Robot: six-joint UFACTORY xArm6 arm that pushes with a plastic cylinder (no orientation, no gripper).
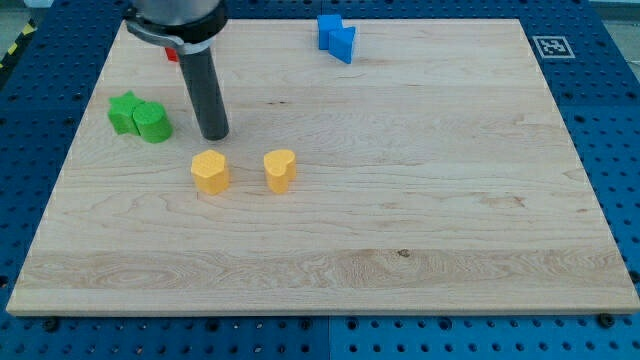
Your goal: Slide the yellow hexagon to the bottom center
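Observation:
The yellow hexagon [210, 171] sits on the wooden board [400, 230], left of centre. My tip [215, 135] rests on the board just above it toward the view's top, a small gap apart. A yellow heart-shaped block [280, 169] stands to the right of the hexagon.
A green star block [125, 111] and a green round block [153, 123] touch each other at the left. Two blue blocks [336, 36] sit together at the top centre. A small red block [172, 54] peeks out behind the arm at the top left. A marker tag [552, 46] is at the top right corner.

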